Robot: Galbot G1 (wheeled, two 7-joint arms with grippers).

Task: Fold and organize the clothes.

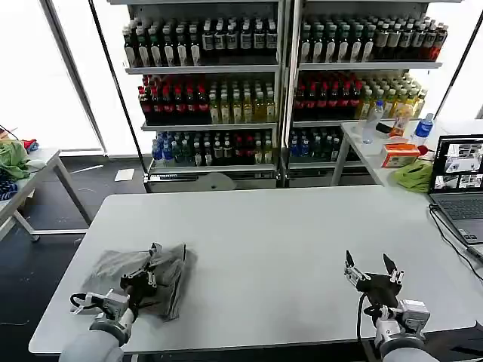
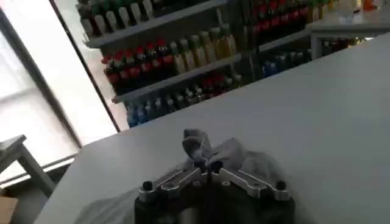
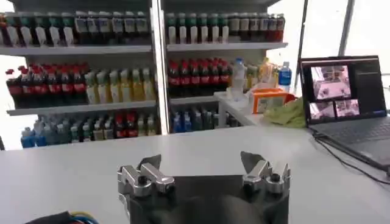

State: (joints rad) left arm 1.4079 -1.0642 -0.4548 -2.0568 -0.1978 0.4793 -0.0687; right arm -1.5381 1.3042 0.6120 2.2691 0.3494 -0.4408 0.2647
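I am holding the left pincer closed on a raised fold of the crumpled grey short-sleeved shirt, lying at the near left of the pale grey desk. The cloth is looking light, soft and limp, so I judge a hem or shoulder seam grips better. The right pincer is waiting wide open and empty, near right.
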